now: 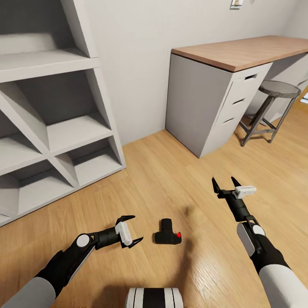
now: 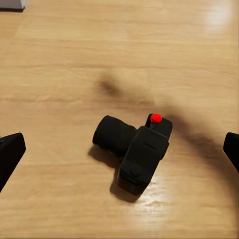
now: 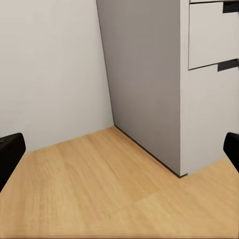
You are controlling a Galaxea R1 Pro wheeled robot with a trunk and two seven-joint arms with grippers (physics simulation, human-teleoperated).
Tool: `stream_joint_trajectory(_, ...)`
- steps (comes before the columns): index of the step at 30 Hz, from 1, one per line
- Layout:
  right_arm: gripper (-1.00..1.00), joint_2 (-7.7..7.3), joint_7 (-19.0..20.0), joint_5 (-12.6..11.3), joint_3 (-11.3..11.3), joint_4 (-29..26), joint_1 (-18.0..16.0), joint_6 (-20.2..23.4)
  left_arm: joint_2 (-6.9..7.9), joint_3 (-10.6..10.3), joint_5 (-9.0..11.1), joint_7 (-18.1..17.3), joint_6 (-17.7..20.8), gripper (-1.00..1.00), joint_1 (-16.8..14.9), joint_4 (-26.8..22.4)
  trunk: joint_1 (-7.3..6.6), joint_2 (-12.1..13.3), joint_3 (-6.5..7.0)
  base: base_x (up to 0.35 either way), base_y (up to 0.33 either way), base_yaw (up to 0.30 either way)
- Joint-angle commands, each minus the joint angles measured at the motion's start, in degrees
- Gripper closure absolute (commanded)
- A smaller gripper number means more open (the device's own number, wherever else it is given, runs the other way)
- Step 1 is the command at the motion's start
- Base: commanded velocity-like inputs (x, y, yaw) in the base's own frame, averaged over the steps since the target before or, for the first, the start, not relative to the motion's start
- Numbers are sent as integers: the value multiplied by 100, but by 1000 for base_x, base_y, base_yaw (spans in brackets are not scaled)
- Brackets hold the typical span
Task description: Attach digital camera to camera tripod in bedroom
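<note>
Left claw point(image 1: 133, 231) released, just beside the digital camera point(image 1: 168, 232) on the floor point(image 1: 171, 179); right claw point(image 1: 226, 183) released. A careless close could nudge the camera away.

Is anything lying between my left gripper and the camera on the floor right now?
Nothing visible does. The digital camera lies alone on the bare wood floor, just beside the open left gripper. In the left wrist view the digital camera sits between the spread fingertips, with only floor around it.
</note>
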Motion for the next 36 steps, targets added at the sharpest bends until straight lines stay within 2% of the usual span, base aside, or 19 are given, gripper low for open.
stream_joint_trajectory(1,-100,0,55,-60,-5,5,-4,2,3,-11,-24,8,-30,-100,-3,-1,1,-3,-27,0,0,0)
stream_joint_trajectory(15,-100,0,55,-60,-5,5,-4,-2,-14,63,-22,29,-6,-100,-3,-21,37,-22,-337,0,0,0)
stream_joint_trajectory(19,-100,0,55,-60,-5,5,-4,-5,-23,291,-18,38,21,-100,-7,-52,48,-27,-425,0,0,0)
stream_joint_trajectory(26,-100,2,55,-60,-5,5,-4,-1,-55,909,-16,39,38,-100,-6,-318,66,-37,-580,0,0,0)
stream_joint_trajectory(27,-100,2,55,-60,-5,5,-4,-1,-55,909,-16,39,38,-100,-6,-318,68,-38,-603,0,0,0)
stream_joint_trajectory(32,-100,6,55,-60,0,5,-4,1,-71,1322,-15,30,45,-100,-9,-474,81,-45,-713,0,0,0)
stream_joint_trajectory(36,-100,8,55,-60,2,5,-4,-2,-76,1508,-14,34,60,-100,-10,-645,92,-50,-802,0,0,0)
